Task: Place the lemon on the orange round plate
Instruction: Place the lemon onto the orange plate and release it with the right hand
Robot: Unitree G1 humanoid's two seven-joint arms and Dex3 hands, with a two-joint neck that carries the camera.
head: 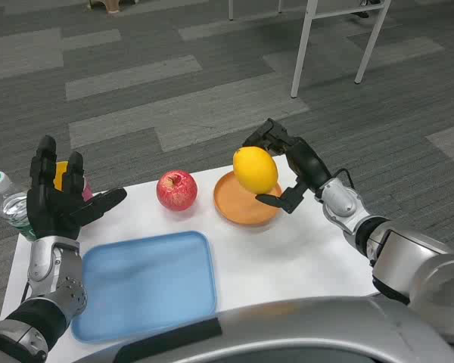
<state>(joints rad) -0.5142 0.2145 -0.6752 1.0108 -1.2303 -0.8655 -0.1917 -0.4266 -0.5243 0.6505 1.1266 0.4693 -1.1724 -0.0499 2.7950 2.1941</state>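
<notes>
I'm holding the lemon in my right hand, fingers wrapped around it, mid-frame above the orange round plate; release pending. Left hand idling at left, fingers spread wide.

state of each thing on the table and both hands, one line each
lemon: held by the right hand, above the orange plate
orange plate: bare, on the table
apple: upright, left of the plate
blue tray: empty
bottle: upright, capped
right hand: grips the lemon
left hand: fingers spread, holds nothing

Even bright light, soft shadows, sharp pic
</notes>
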